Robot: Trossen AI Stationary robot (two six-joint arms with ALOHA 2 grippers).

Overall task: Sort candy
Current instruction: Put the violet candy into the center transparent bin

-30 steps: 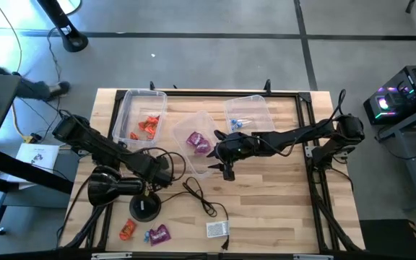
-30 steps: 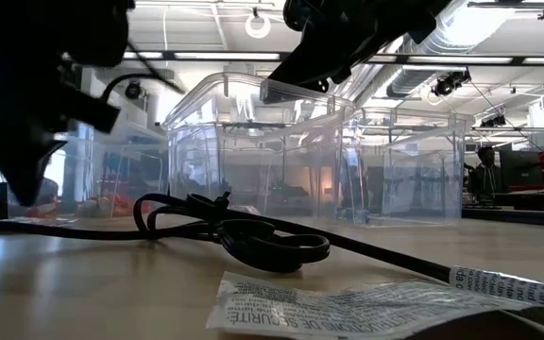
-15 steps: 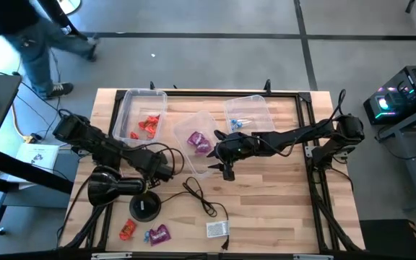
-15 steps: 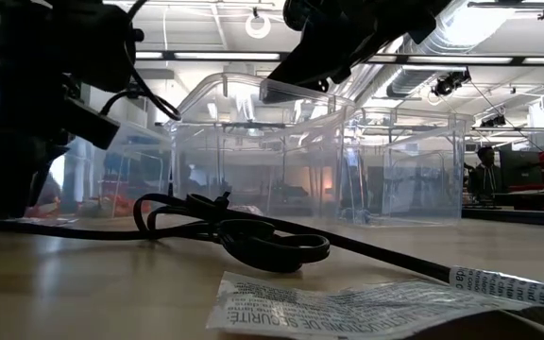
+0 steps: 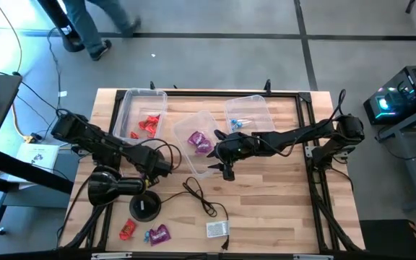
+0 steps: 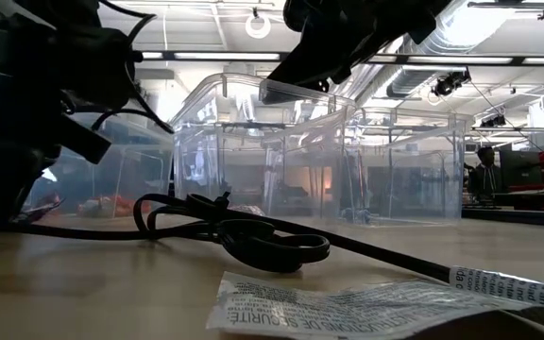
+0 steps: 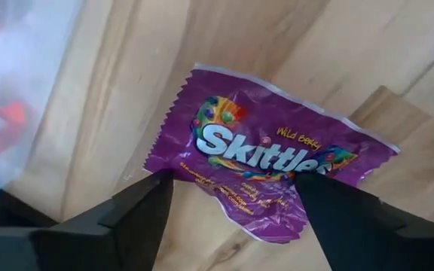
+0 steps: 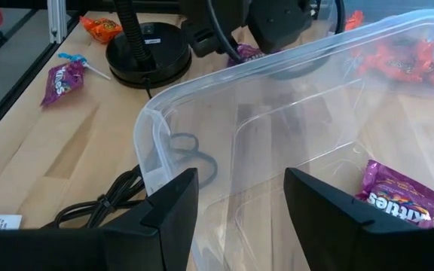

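Bright overhead lighting; low view backlit, foreground dark, blurred.

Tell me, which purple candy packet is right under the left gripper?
The purple Skittles packet lying flat on bare wood between the left gripper fingers, outside every bin.

Purple candy packet: "Skittles", "Wild Berry".

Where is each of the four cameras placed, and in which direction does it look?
High: overhead, straight down; table, both arms.
Low: table height, level across cable to bins; arms above.
Left wrist: down past open fingers at purple Skittles pack.
Right wrist: past open fingers into middle bin.
Shared: middle bin, high and right wrist.
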